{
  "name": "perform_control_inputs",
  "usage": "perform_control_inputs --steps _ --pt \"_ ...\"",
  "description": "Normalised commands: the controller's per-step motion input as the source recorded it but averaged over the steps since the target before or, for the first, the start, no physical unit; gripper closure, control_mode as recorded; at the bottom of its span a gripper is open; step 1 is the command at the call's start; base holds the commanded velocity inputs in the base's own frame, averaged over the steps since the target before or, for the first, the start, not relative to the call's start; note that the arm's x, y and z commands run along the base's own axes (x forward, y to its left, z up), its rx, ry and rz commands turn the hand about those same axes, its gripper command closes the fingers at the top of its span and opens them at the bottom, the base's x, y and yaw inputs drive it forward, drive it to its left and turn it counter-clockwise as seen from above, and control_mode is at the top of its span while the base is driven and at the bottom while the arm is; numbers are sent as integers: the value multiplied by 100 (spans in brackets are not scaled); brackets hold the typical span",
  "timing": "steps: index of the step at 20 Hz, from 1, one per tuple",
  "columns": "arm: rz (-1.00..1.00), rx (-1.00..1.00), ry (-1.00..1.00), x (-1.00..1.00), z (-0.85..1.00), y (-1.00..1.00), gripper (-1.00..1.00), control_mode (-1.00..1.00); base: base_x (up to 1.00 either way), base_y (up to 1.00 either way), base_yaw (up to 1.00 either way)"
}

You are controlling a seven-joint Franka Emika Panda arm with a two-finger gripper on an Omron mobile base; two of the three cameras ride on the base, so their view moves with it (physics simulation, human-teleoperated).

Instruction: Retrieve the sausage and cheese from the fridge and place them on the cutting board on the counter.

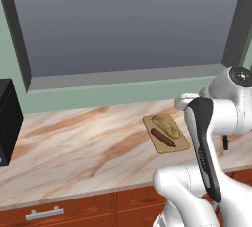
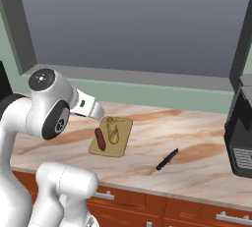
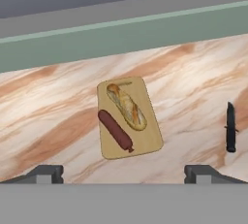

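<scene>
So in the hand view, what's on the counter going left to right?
Dark red-brown sausage link, golden-brown bread loaf, both lying on the light tan wooden cutting board, then the small black knife on the marbled counter.

arm point(image 1: 216, 118): glossy white rounded shells, bulbous links. Dark grey/black curved panel down one link on the left base cam. Round joint cap point(image 2: 42, 79) is dark with pale ring marks; second dark disc on the side of the same housing. claw point(image 3: 124, 172): two small dark grey blocky tips.
</scene>
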Motion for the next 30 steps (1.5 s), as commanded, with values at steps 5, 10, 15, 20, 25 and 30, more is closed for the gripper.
perform_control_inputs --steps 5,10,15,20,25,30 --pt "0 -3 6 -80 31 21 -100 -100 0 0 0" --pt "0 -3 0 -73 39 20 -100 -100 0 0 0" --pt "0 -1 0 -67 40 6 -100 -100 0 0 0" --pt "0 -2 -14 -9 8 0 -100 -100 0 0 0" --pt "0 -3 -21 -12 -1 1 -100 -100 0 0 0" --pt "0 0 0 0 0 0 -100 100 -39 0 0"
